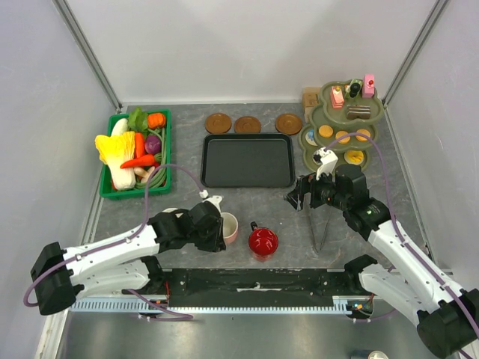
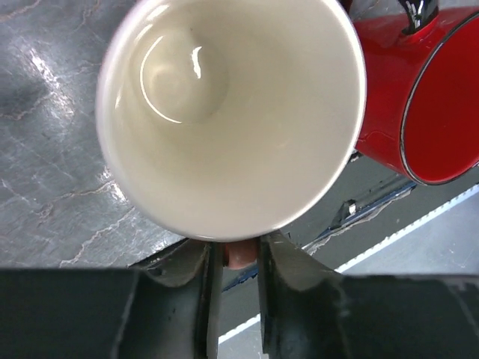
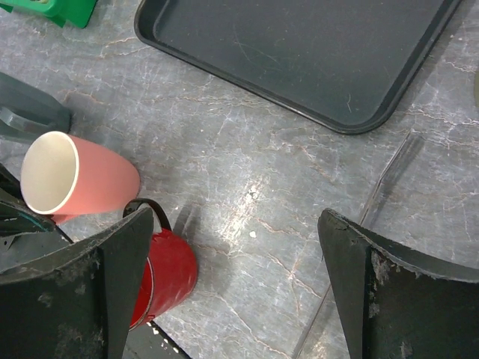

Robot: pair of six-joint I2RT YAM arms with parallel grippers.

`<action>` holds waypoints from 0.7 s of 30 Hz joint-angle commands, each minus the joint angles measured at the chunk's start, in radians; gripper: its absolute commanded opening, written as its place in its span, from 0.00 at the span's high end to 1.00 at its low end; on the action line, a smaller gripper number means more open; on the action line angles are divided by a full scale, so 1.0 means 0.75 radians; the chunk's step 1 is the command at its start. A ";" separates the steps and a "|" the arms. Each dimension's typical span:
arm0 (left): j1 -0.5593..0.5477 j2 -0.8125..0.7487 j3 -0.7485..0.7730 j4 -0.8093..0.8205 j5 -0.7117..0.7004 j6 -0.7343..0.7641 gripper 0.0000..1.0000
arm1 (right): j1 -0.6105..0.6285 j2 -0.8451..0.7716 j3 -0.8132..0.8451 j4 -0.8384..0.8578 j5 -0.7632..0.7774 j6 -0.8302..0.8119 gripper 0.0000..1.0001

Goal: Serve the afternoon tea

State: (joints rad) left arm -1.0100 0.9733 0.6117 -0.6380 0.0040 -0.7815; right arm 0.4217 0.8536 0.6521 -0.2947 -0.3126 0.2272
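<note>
A pink mug [image 1: 230,227] with a white inside [image 2: 232,112] stands near the table's front edge. My left gripper [image 1: 219,226] [image 2: 239,253] is shut on its pink handle, which shows between the two fingers. Just right of it stands a red mug [image 1: 263,241] [image 2: 426,97] [image 3: 161,273], its black handle toward the tray. The pink mug [image 3: 82,183] also shows in the right wrist view. My right gripper [image 1: 298,200] [image 3: 236,284] hangs open over bare table right of the mugs. Small cakes and biscuits sit on a green tiered stand [image 1: 323,114] at the back right.
A black tray [image 1: 248,159] [image 3: 299,52] lies mid-table with three brown coasters [image 1: 247,124] behind it. A green basket [image 1: 107,185] of toy vegetables stands at the left. Metal tongs [image 1: 318,224] [image 3: 382,194] lie under the right arm.
</note>
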 commanded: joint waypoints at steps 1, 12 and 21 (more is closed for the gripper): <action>-0.024 -0.003 0.043 0.024 -0.185 -0.058 0.85 | 0.004 -0.021 -0.002 0.010 0.044 -0.004 0.02; -0.034 0.013 0.350 -0.106 -0.451 0.001 0.98 | 0.004 -0.032 -0.002 0.006 0.126 0.010 0.02; 0.203 0.389 0.839 -0.050 -0.501 0.274 0.98 | 0.004 -0.115 -0.021 0.016 0.364 0.075 0.02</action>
State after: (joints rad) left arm -0.9718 1.1820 1.0958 -0.7990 -0.3420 -0.7403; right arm 0.4221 0.8082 0.6498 -0.3092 -0.1291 0.2527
